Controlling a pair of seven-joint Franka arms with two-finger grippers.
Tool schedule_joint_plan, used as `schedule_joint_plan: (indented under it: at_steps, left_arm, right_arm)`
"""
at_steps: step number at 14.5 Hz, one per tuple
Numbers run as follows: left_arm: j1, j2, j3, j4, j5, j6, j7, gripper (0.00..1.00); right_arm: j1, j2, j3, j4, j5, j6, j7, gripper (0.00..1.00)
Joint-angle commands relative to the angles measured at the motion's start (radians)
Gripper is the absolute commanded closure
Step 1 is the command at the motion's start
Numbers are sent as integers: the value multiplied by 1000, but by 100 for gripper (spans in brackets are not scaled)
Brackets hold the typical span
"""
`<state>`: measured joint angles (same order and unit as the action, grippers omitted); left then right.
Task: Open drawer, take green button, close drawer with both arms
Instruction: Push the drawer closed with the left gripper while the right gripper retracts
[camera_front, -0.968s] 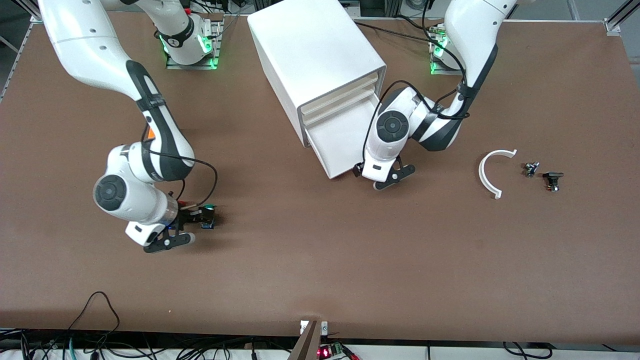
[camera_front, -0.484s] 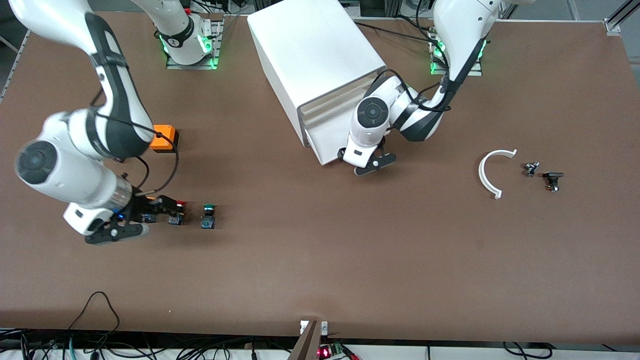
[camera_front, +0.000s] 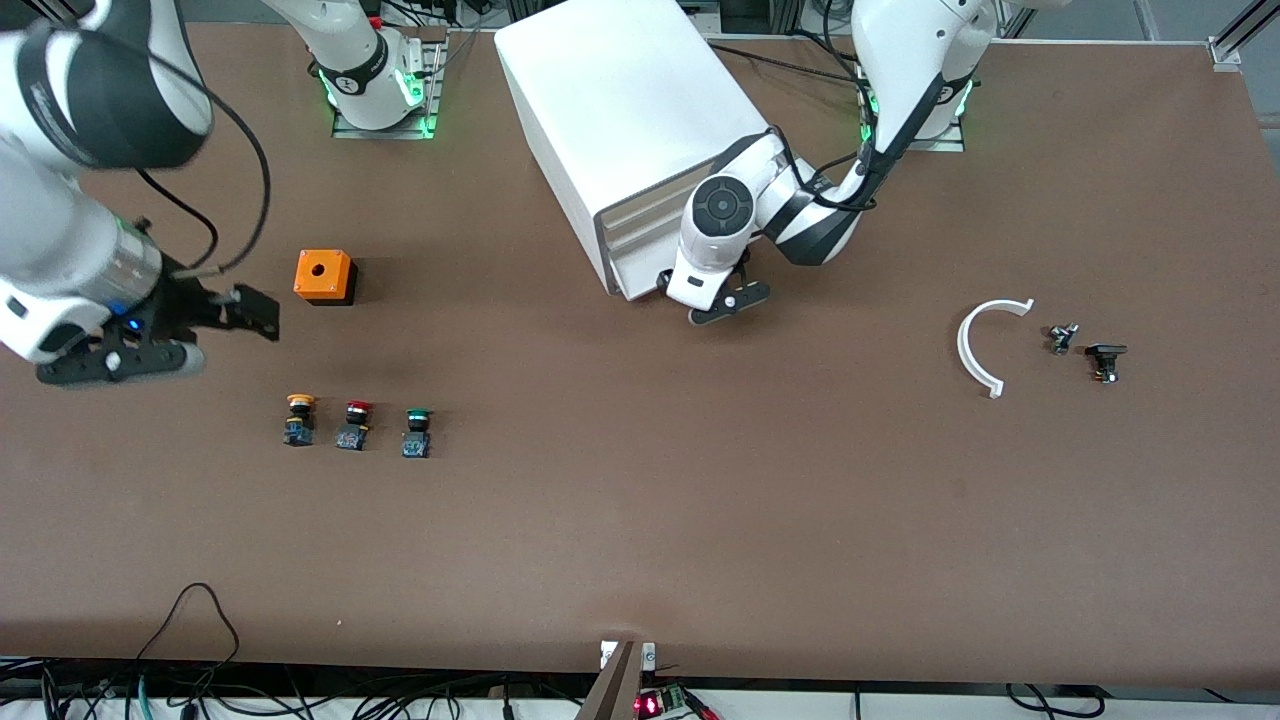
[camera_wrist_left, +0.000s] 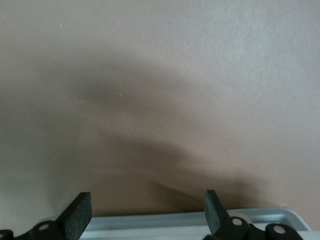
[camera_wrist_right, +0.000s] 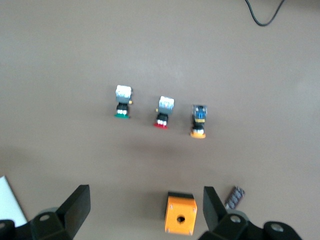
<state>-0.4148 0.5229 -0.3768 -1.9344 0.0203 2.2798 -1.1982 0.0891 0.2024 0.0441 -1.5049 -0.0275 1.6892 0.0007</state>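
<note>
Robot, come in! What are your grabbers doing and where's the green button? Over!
Left gripper open, at the drawer front, drawer nearly shut. Right gripper open, empty, raised over the table beside the orange box. Green button on the table, nothing blocking.

The tabletop (camera_front: 640, 520) is a matt brown sheet, smooth and without shine. The cabinet (camera_front: 620, 110) looks like smooth white plastic with a satin finish; its drawer (camera_front: 640, 265) front is a paler cream with the same even surface. Both arms wear glossy white shells with black bands. The left hand (camera_front: 728, 304) and the right hand (camera_front: 215, 320) have matt black fingers (camera_wrist_left: 77, 216). The green button (camera_front: 417, 432) has a shiny plastic cap, as do the red button (camera_front: 355, 425) and the yellow button (camera_front: 298, 418). The orange box (camera_front: 324, 275) is matt plastic. The white arc (camera_front: 980, 345) looks like smooth plastic.
</note>
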Motion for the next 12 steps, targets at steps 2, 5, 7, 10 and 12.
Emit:
schedule_joint_plan:
  at_steps: [2, 5, 7, 10, 12]
  left_arm:
    - [10, -17, -48, -24, -51, 3, -47, 0]
    - [10, -18, -54, -24, -72, 1, -52, 0]
    - [10, -18, -60, -24, -74, 1, -58, 0]
    - [10, -17, -70, -24, -74, 0, -60, 0]
    - [10, -17, -73, -24, -74, 0, -61, 0]
  right_arm:
    - [-2, -80, 14, -31, 0, -42, 24, 0]
    - [1, -104, 14, -23, 1, -40, 22, 0]
    - [1, -135, 14, -24, 12, -49, 24, 0]
    - [1, -147, 13, -50, 18, -51, 57, 0]
    - [1, -182, 11, -118, 15, -4, 110, 0]
